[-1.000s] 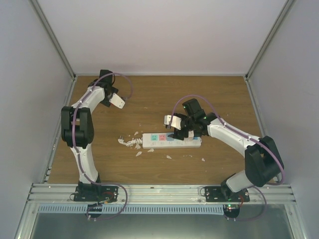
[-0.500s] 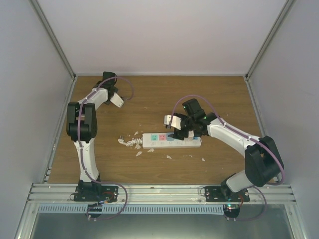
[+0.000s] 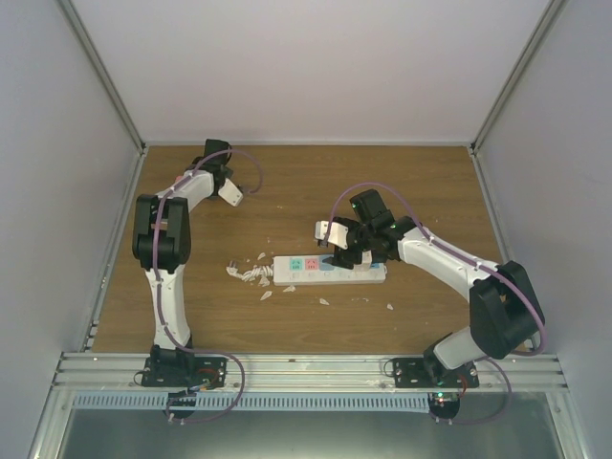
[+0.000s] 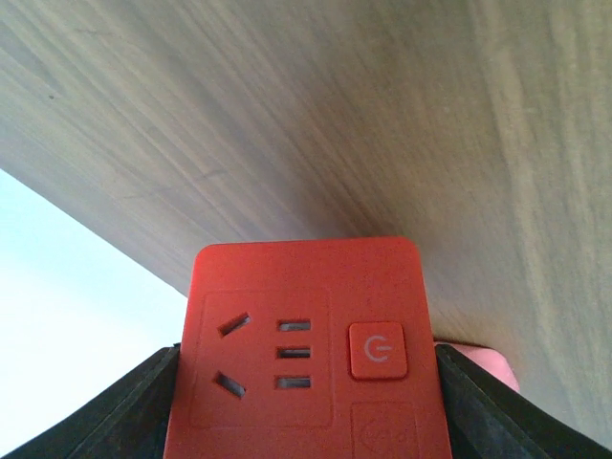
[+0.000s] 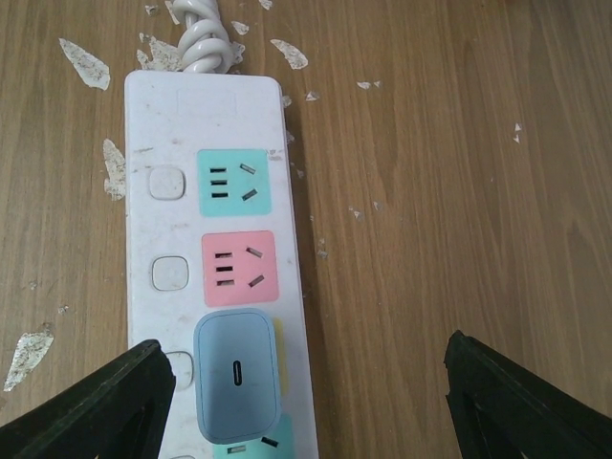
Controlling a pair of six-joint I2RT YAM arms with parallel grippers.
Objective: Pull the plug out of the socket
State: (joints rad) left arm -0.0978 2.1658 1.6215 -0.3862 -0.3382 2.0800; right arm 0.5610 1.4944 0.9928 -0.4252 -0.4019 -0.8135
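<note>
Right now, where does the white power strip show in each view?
Top external: power strip lies mid-picture, lengthwise left to right.
Right wrist: left half, running from near the top edge to the bottom edge.
Left wrist: not in it; only a red outlet block.
Shared landmark: coiled cord stub at the strip's end.

The long white rectangular plastic power strip (image 5: 215, 222) lies flat on the wooden desk (image 5: 459, 191). A pale blue rounded-square plug (image 5: 235, 375) sits pushed into its third outlet, beside empty green and pink faces.
</note>
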